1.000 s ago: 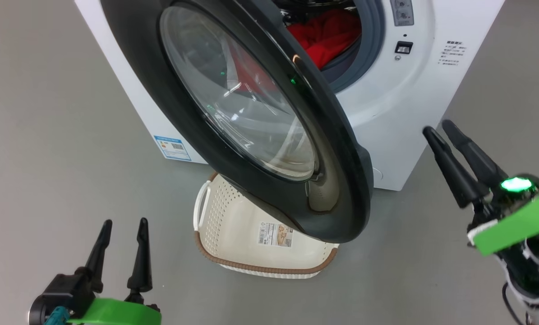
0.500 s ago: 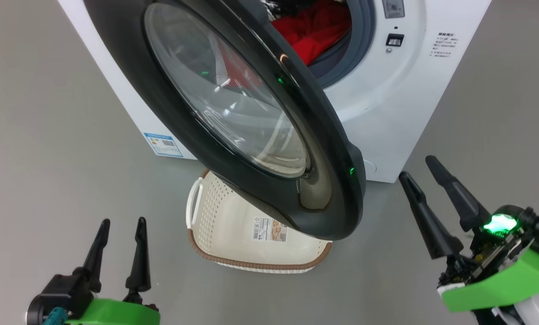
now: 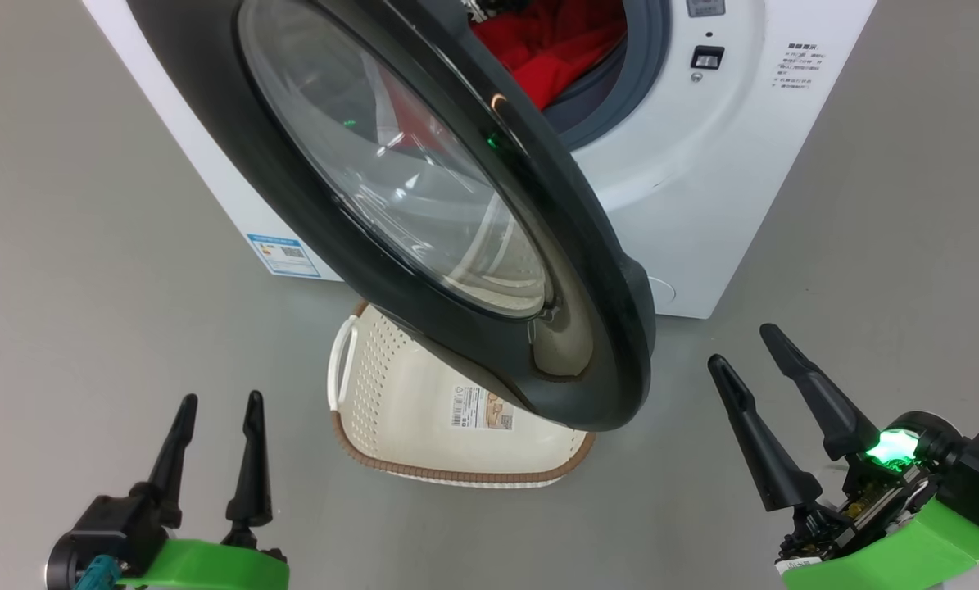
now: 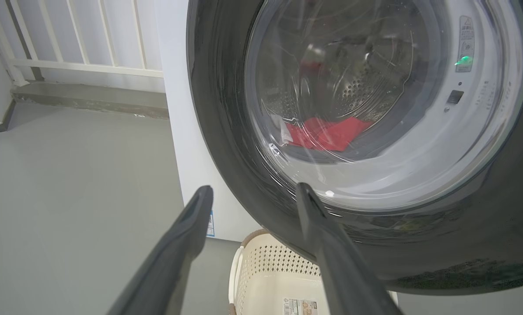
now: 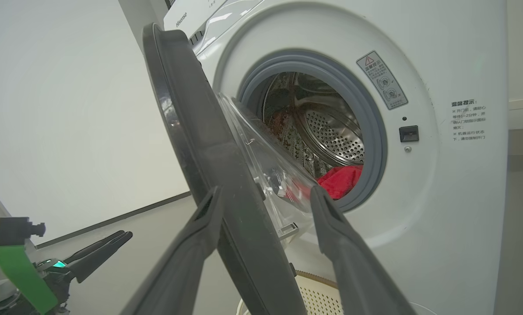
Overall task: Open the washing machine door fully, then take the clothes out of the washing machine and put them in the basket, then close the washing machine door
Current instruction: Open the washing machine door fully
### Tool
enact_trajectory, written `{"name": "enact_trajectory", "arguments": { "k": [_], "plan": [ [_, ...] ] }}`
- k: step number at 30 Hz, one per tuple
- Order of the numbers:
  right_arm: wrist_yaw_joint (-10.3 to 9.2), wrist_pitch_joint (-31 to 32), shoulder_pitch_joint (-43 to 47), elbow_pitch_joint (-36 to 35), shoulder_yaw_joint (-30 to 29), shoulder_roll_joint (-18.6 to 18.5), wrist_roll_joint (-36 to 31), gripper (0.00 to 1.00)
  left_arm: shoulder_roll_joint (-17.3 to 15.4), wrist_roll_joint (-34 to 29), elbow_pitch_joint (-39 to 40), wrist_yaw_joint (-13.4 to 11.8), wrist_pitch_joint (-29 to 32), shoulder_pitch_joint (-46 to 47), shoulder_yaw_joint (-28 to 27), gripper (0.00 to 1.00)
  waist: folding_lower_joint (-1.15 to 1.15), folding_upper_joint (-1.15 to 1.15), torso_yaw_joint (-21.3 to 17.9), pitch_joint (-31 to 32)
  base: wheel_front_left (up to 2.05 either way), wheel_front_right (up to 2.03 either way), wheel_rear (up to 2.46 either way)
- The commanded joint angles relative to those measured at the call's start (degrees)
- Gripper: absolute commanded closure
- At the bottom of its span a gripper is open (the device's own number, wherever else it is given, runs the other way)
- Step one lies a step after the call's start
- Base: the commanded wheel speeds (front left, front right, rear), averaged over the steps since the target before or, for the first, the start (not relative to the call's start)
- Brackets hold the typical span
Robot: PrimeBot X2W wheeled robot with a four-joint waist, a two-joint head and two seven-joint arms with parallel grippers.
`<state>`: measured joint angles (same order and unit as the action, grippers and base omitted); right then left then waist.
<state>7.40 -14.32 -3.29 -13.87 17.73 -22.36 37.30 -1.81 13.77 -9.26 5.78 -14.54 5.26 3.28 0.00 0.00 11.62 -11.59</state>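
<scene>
Glossy black rim, bulging clear glass bowl: the big round washing machine door point(image 3: 423, 205) stands swung partway out from the boxy white front-loading washing machine point(image 3: 702, 180). It is hinged on the robot's left, with its free edge leaning out toward the camera and its outer face turned to the left. Not fully open, folks: it hangs at a slant across the drum mouth.

Behind it, bright red clothes point(image 3: 567, 49) lie low in the steel drum, right at the grey rubber gasket point(image 3: 651, 57). Part of them shows past the door's edge, part through the glass. A small blue label point(image 3: 284, 256) sits at the lower corner of the washer's left side.

Down on the grey floor point(image 3: 88, 311), the cream-white perforated plastic basket point(image 3: 374, 369) with its brown woven-look rim sits just in front of the washer's bottom edge. Its far part is tucked under the door's lower rim. Its long axis runs across the head view, white handle end pointing to the robot's left.

Left gripper point(image 3: 220, 397) is at the lower left, its two dark fingers spread with nothing between them. They point up toward the washer, well apart from basket and door. Right gripper point(image 3: 741, 344) is at the lower right, jaws parted and empty. It slants up and left toward the door's free edge, near it, with bare floor showing between. From the right wrist, the door shows edge-on.
</scene>
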Motion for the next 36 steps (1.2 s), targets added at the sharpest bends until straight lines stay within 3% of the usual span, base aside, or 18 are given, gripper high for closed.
{"name": "enact_trajectory", "arguments": {
  "k": [1, 29, 30, 32, 33, 36],
  "plan": [
    [0.09, -0.7, 0.7, -1.0, 0.9, -0.8, -0.8, 0.0, -1.1, 0.2, 1.4, -0.2, -0.5, 1.4, -2.0, 0.0, 0.0, 0.0, -0.1, 0.1, 0.0, 0.0, 0.0],
    [0.09, -0.7, -3.2, 3.7, 0.7, -2.6, -0.3, 0.0, -1.1, 0.3, 1.1, -0.2, -0.5, 1.2, -2.0, 0.0, 0.0, 0.0, 0.2, 0.9, 0.0, 0.0, 0.0],
    [0.09, -0.7, -3.5, 3.8, 0.8, -2.7, -0.2, 0.24, -1.1, 0.4, 1.2, -0.2, -0.5, 1.2, -2.0, 0.0, 0.0, 0.0, 0.2, 0.9, 0.0, 0.0, 0.0],
    [0.09, -0.7, -4.1, 3.8, 0.9, -3.1, -0.1, 0.83, -1.1, 0.4, 1.2, -0.3, -0.5, 1.2, -2.0, 0.0, 0.0, 0.0, 0.3, 0.9, 0.0, 0.0, 0.0],
    [0.09, -0.7, -4.4, 3.7, 1.0, -3.3, 0.0, 1.0, -1.1, 0.5, 1.2, -0.3, -0.5, 1.1, -1.9, 0.0, 0.0, 0.0, 0.3, 0.8, 0.0, 0.0, 0.0],
    [0.09, -0.7, -5.5, 3.3, 0.9, -3.9, 0.5, 1.0, -1.1, 0.6, 1.3, -0.4, -0.5, 1.2, -1.8, 0.0, 0.0, 0.0, 0.4, 0.5, 0.0, 0.0, 0.0]
  ]
}}
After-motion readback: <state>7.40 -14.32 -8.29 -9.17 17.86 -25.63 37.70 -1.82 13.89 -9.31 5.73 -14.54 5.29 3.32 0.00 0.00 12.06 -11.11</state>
